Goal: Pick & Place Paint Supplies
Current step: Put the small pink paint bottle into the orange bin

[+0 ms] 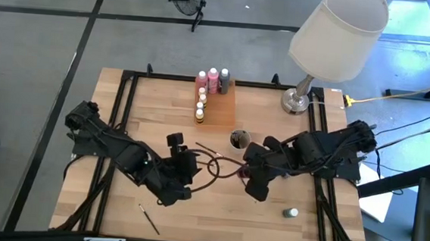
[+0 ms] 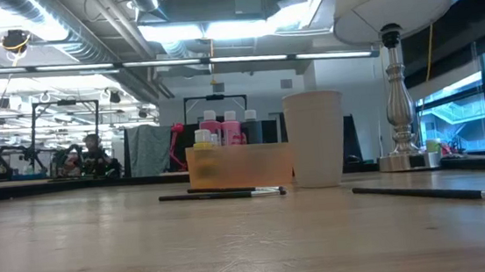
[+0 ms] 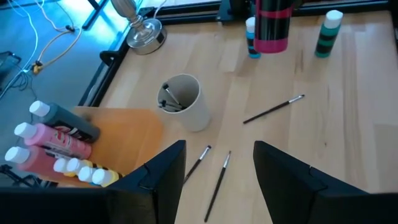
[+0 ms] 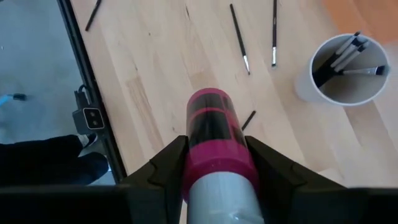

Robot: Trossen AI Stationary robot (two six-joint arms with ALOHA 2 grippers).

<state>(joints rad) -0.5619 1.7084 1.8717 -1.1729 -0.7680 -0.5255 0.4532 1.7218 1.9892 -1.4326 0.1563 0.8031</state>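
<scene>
The right gripper (image 4: 211, 163) is clamped on a paint bottle (image 4: 214, 140) with a pink and black label, its two dark fingers (image 4: 163, 168) pressing the bottle's sides. In the high view this gripper (image 1: 256, 186) hangs above the table (image 1: 124, 110), right of centre and close to the small round cup (image 1: 239, 139). The cup (image 4: 344, 70) already holds several dark-handled brushes (image 4: 341, 57) standing on end.

The left gripper (image 3: 217, 167) has its fingers apart with nothing between them. It hovers over the table's middle (image 1: 182, 180), looking across at the cup (image 3: 183, 102).

Loose paintbrushes lie flat on the wood: two (image 3: 216, 185) just beside each other near the left gripper, one (image 3: 273, 109) farther off, and another (image 1: 148, 219) alone near the table's front edge.

The orange tray (image 1: 220, 106) sits at the back of the table (beside the lamp (image 1: 334, 38)) and carries a row of bottles, pink ones (image 1: 212, 79) among them, with small yellow ones (image 3: 84, 172) lined alongside. A green-labelled bottle (image 3: 327, 34) and a blue one (image 3: 251, 38) stand on the table apart from the tray. The green-labelled bottle (image 1: 291, 213) stands near the right front.
</scene>
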